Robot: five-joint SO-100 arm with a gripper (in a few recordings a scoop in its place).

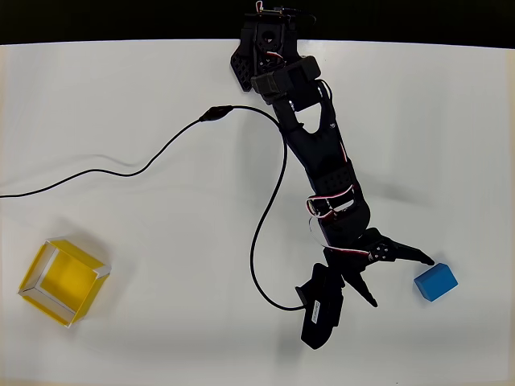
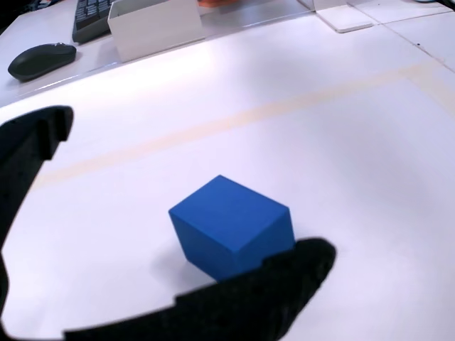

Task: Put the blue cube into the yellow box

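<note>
From the overhead view I saw my gripper [image 1: 402, 281] with its fingers spread wide and nothing between them, hanging near the table's [image 1: 145, 96] lower right corner with one fingertip just beside the blue cube [image 1: 435, 281]. In the wrist view the cube [image 2: 231, 227] sat flat on the white surface between the two dark fingers [image 2: 28, 156], untouched as far as I could tell. The yellow box [image 1: 63, 281] stood well apart, near the lower left corner.
</note>
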